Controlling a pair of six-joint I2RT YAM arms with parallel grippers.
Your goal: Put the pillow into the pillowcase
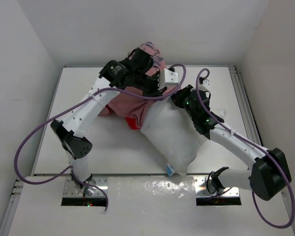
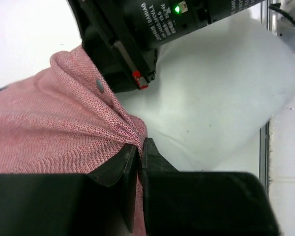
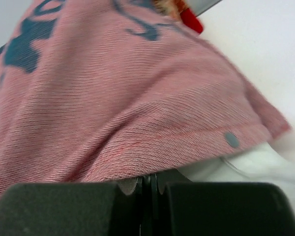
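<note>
The white pillow [image 1: 173, 138] lies at an angle on the table, its blue tag [image 1: 170, 170] toward the near edge. The pillowcase [image 1: 130, 101], pinkish inside out with a red bit showing, is bunched at the pillow's far left end. My left gripper [image 1: 157, 88] is shut on the pillowcase [image 2: 64, 123] edge, with the pillow [image 2: 216, 98] just beyond it. My right gripper [image 1: 178, 100] is shut on the pillowcase [image 3: 137, 98] hem, the jaws [image 3: 150, 178] pinching the fabric above the pillow [image 3: 258, 167]. Both grippers sit close together at the opening.
The white table [image 1: 108, 147] is walled on the left, back and right. A metal rail [image 1: 243, 105] runs along the right side. Purple cables [image 1: 34, 142] loop from both arms. The right gripper's black body [image 2: 152, 29] fills the top of the left wrist view.
</note>
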